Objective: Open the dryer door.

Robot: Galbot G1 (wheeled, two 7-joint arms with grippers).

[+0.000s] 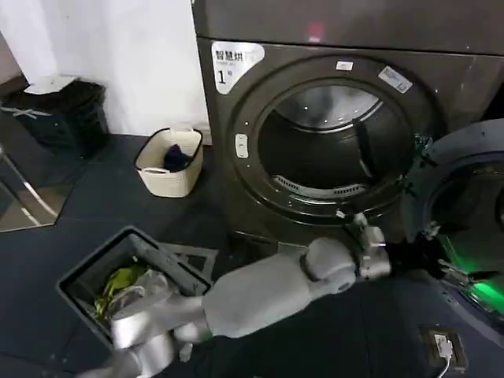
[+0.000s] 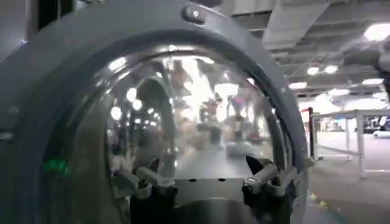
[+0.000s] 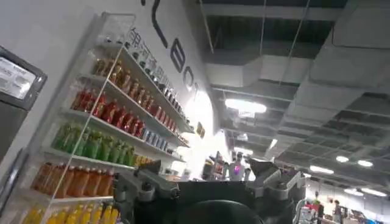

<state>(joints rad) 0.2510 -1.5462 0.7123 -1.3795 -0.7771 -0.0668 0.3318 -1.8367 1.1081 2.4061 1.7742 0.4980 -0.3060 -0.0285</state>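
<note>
Dryer [image 1: 236, 157] sits straight ahead of me, its dryer door [image 1: 461, 205] swung out to the right. My left tool [image 1: 441, 264] is right at that door. Basket [image 1: 169, 161] left of the dryer, bin [image 1: 118, 276] nearer me.

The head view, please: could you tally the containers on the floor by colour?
Cream laundry basket: 1
Dark bin near the left arm: 1
Black crate by the wall: 1
Total: 3

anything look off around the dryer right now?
Nothing stands out. The dryer door is swung wide to the right, the dryer drum is exposed, the left pincer sits open just before the door glass. No spills or damage visible.
</note>
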